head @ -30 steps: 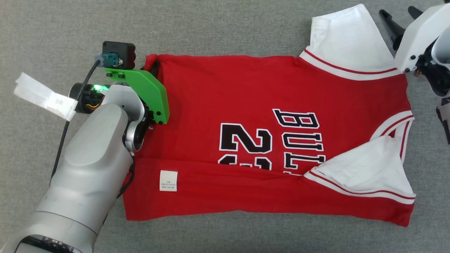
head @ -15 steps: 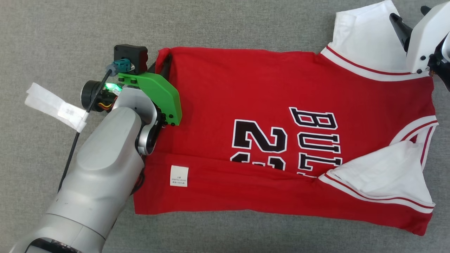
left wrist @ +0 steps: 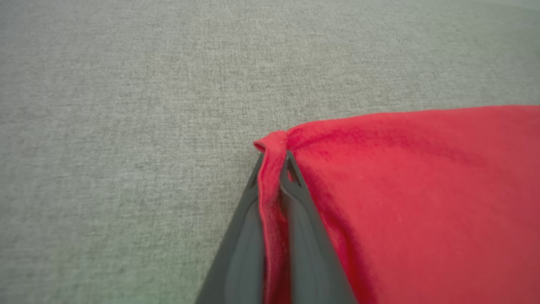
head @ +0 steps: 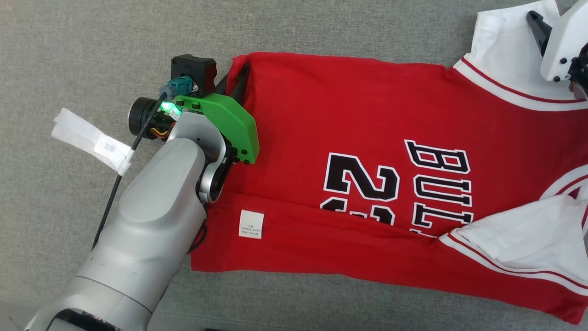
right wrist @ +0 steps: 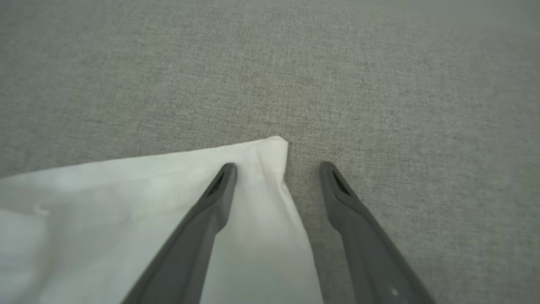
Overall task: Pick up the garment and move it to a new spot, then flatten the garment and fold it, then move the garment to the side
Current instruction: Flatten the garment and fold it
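Dark-fingered left claw point(left wrist: 274, 158) clenches the hem corner of the red jersey point(head: 349, 105); the right claw point(right wrist: 278, 165), fingers spread apart, straddles the tip of a white sleeve point(right wrist: 105, 198). The jersey lies spread flat on the grey desk point(head: 92, 46).

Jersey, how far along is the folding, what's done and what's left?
Done: the jersey lies spread flat, its near edge folded up with the label showing, and one sleeve folded in. In hand: the left pincer is shut on its red corner; the right pincer is open over the other sleeve's tip. Left: the remaining folds, then moving it aside.
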{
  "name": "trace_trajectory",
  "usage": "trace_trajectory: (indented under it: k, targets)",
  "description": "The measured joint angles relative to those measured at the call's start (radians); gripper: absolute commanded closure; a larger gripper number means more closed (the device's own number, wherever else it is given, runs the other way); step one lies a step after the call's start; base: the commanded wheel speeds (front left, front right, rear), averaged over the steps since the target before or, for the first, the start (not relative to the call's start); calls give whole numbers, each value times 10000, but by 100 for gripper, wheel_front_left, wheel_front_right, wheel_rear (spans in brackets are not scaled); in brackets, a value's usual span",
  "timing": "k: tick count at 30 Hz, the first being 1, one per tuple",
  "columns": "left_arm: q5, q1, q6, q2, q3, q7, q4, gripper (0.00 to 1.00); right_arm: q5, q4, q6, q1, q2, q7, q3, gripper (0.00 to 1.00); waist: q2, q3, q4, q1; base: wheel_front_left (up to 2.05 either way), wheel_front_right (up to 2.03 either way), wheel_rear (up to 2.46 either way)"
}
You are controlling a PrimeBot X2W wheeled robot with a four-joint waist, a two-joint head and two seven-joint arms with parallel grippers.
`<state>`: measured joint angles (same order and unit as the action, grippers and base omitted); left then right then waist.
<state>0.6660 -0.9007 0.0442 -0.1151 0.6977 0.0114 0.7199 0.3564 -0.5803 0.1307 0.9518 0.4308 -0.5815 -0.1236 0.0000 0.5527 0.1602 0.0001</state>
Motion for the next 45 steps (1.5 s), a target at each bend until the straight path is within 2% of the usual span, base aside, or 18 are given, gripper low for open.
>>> trace_trajectory:
  k: [1, 2, 3, 6, 15, 20, 26, 31, 35, 38, 45]
  targets:
    - [0, -19, -4, 10, 19, 8, -4, 100, 8, -44, -4, 29, -19, -75, -36, 8, 0, 37, 31, 0, 0, 0, 0]
    - [0, -27, -12, 27, 33, 38, -8, 100, 29, -71, -6, 52, -19, -184, -109, 58, 0, 68, 58, -1, 0, 0, 0]
    - [0, -35, -13, 33, 42, 61, -12, 100, 52, -73, -6, 59, 17, -280, -203, 100, 0, 91, 74, 0, 0, 0, 0]
    - [0, -53, -33, 40, 69, 153, -13, 100, 63, 15, 6, 86, 102, -336, -431, 100, 0, 114, 77, -1, 0, 0, 0]
    - [-86, -41, 190, -77, -75, 1043, 201, 100, -529, 301, 12, -208, 155, 1885, -192, 100, 0, -178, -180, 0, 0, 0, 0]
    - [-88, 30, 192, -209, -82, 1340, 374, 100, -355, 447, 12, -719, -15, 2706, -150, 100, 0, -512, -395, 0, 0, 0, 0]
    - [-349, 399, 242, -500, -27, 1964, 270, 100, 102, 1139, 12, -1708, 102, 3396, -65, 100, 0, -1038, -596, 0, 0, 0, 0]
    - [-437, 1139, 351, -587, -52, 2364, -109, 100, 426, 2015, 10, -2998, 40, 3501, -82, 100, 0, -1532, -748, -1, 0, 0, 0]
    - [-598, 1665, 261, -767, -100, 2462, -518, 100, 566, 2794, 10, -4051, 96, 3519, -25, 100, 0, -1894, -846, -1, 0, 0, 0]
    - [-1145, 2002, 234, -986, -171, 2499, -1204, 100, 721, 3526, 10, -4804, 142, 3492, 38, 100, 0, -2129, -906, -1, 0, 0, 0]
    - [-1724, 3059, 161, -1329, -533, 2508, -1916, 100, 1277, 5012, 10, -6646, 291, 2418, 125, 100, 0, -2521, -1061, -1, 0, 0, 0]
